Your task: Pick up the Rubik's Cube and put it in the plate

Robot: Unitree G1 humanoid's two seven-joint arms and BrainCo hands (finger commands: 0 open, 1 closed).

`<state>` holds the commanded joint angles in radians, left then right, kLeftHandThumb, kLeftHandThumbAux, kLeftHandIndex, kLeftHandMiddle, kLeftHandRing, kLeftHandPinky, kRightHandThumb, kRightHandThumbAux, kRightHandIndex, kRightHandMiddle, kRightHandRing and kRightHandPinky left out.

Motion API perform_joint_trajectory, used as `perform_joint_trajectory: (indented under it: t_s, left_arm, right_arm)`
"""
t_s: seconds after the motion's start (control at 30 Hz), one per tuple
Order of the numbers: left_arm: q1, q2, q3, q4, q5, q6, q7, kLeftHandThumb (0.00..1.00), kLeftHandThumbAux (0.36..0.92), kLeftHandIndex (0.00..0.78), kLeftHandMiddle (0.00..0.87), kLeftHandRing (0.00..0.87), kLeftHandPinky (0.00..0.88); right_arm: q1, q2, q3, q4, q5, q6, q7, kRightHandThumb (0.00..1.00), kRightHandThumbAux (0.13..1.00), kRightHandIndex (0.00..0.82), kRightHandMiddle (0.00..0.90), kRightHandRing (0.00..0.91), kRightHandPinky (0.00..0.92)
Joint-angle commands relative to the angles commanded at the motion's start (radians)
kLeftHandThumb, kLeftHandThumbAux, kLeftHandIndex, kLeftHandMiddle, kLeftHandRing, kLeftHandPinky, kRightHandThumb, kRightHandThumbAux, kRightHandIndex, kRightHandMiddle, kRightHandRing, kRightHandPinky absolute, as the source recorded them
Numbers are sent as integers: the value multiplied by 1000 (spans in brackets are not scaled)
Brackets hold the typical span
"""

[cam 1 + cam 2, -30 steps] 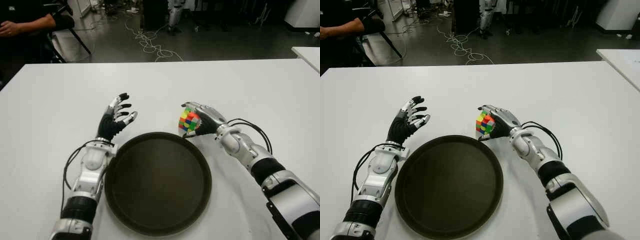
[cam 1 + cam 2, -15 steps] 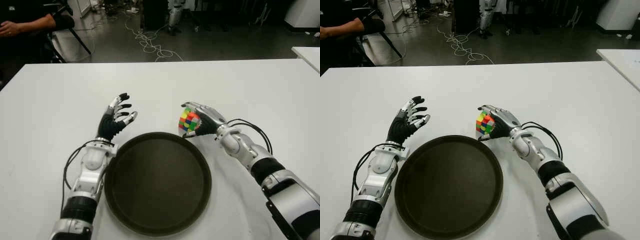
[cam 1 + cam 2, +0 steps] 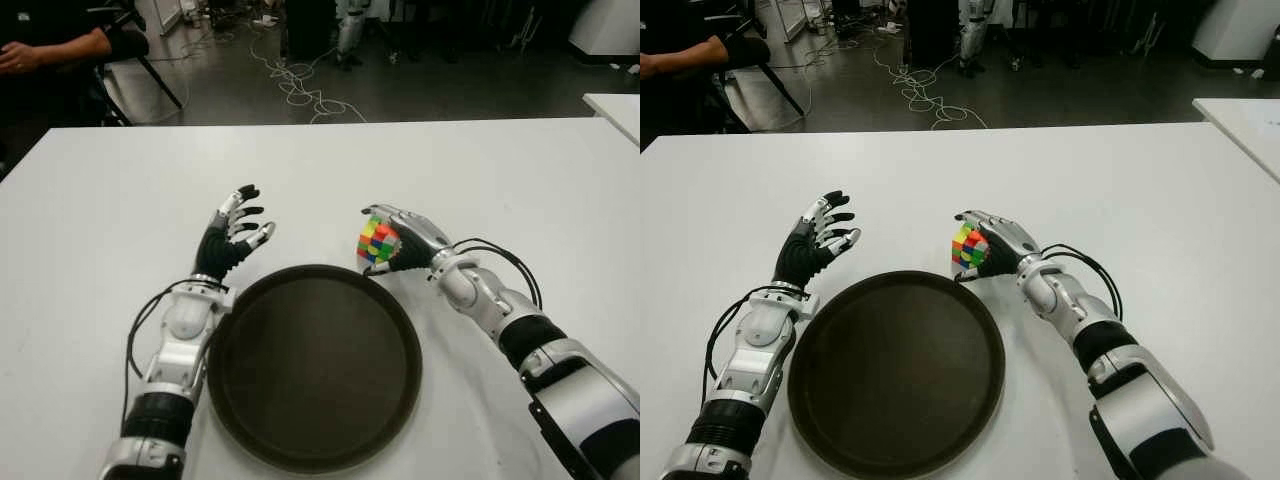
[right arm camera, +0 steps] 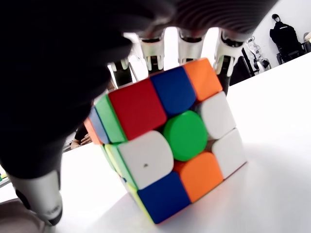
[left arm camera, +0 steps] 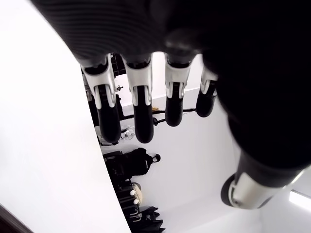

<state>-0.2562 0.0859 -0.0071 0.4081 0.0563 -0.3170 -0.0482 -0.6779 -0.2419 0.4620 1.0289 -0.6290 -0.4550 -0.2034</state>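
Rubik's Cube [image 3: 377, 243]: just beyond plate [image 3: 314, 365] far rim, on the table inside the open right hand [image 3: 405, 240], fingers not closed on it. Position unchanged from a second ago; lift toward plate not begun. Left hand [image 3: 232, 237]: left of plate, fingers spread, empty.

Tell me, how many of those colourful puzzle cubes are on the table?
1. The Rubik's Cube is on the table inside the robot's open right hand, just beyond the far right rim of the plate. None other shows.
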Motion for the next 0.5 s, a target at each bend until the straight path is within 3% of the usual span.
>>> perform_joint_trajectory:
  t_s: [0.5]
  left_arm:
    - [1,-3,2,-3,-7,-5,-5,144,715,125,144,179,237]
  right_arm:
    - [-12,13,-15,32,22,4,1,0,738,125,167,208,242]
